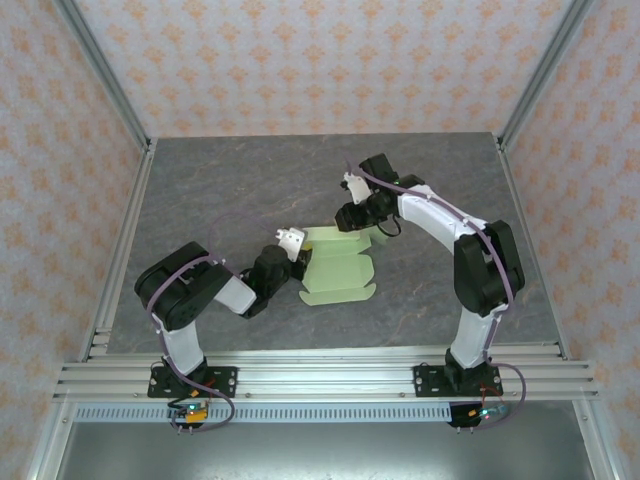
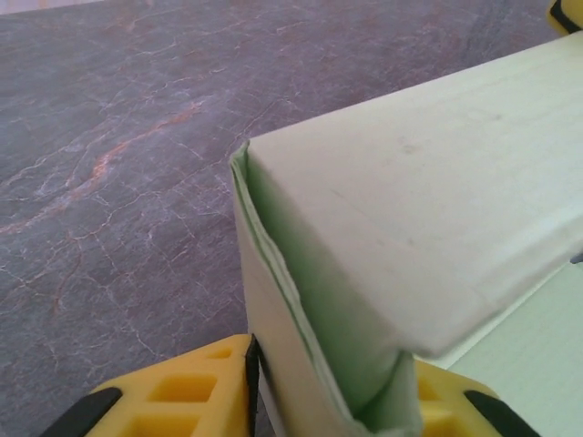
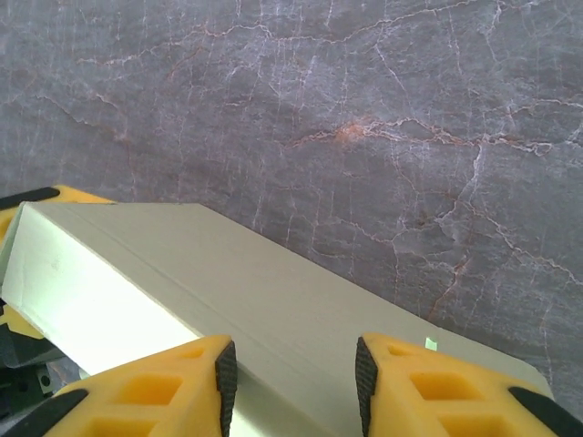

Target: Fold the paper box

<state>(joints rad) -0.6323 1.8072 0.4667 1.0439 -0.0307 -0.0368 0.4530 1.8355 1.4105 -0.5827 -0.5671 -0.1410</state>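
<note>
The paper box [image 1: 338, 272] is pale green card, partly folded, lying mid-table with a raised back wall and a flat panel toward the front. My left gripper [image 1: 297, 250] is at its left end. In the left wrist view the box's folded corner wall [image 2: 410, 200] stands between the yellow fingers [image 2: 182, 396], and my left gripper [image 2: 332, 387] is closing on it. My right gripper [image 1: 350, 218] is over the middle of the box's back wall. In the right wrist view it [image 3: 293, 369] stands open just above the long wall of the box [image 3: 228, 282], and its pads are clear of the card.
The grey marbled tabletop [image 1: 230, 190] spreads around the box on all sides. Metal frame rails [image 1: 120, 250] run along the left, right and near edges. Patterned walls close the cell behind.
</note>
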